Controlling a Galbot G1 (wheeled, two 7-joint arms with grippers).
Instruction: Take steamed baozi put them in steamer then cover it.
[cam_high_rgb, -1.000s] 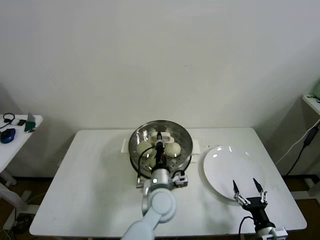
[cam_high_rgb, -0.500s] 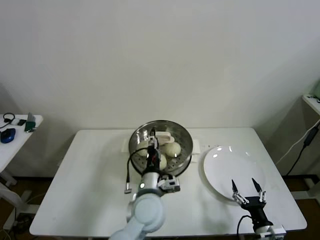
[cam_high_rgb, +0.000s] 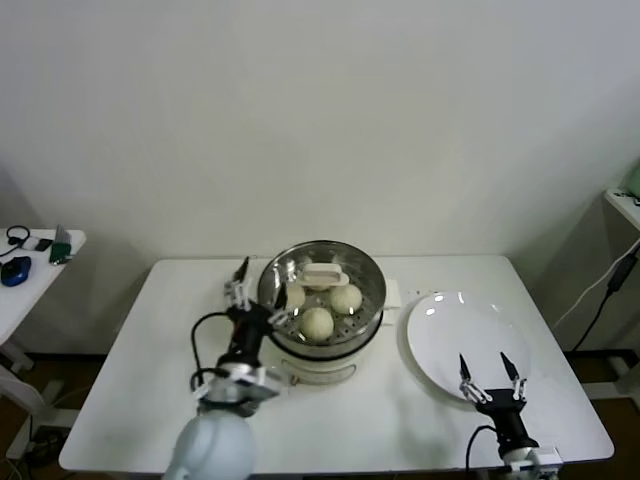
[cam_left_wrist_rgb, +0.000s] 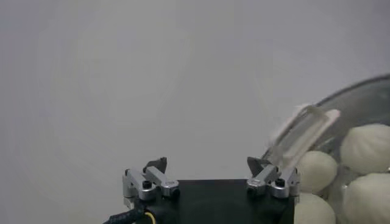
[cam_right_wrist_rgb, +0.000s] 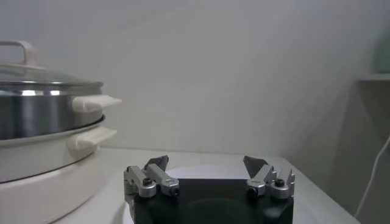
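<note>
The steamer (cam_high_rgb: 374, 288), a shiny steel pot on a cream-white base, stands mid-table; it also shows in the right wrist view (cam_right_wrist_rgb: 36, 112). A glass lid with a white handle (cam_high_rgb: 320, 272) sits on it. Through the lid I see three steamed baozi (cam_high_rgb: 317, 323) in the head view, and pale buns (cam_left_wrist_rgb: 365, 146) in the left wrist view. My left gripper (cam_high_rgb: 259, 291) is open and empty just left of the pot's rim, and in its own view (cam_left_wrist_rgb: 209, 163) the jaws stand wide apart. My right gripper (cam_high_rgb: 482, 362) is open and empty over the front edge of a white plate.
The flat white plate (cam_high_rgb: 450, 330) lies right of the steamer with nothing on it. A small side table (cam_high_rgb: 30, 250) with small items stands far left. A shelf and cable (cam_high_rgb: 615, 280) are at the far right.
My left gripper has drawn back from over the steamer's middle, by the lid handle, to the pot's left side. The right gripper has barely moved.
</note>
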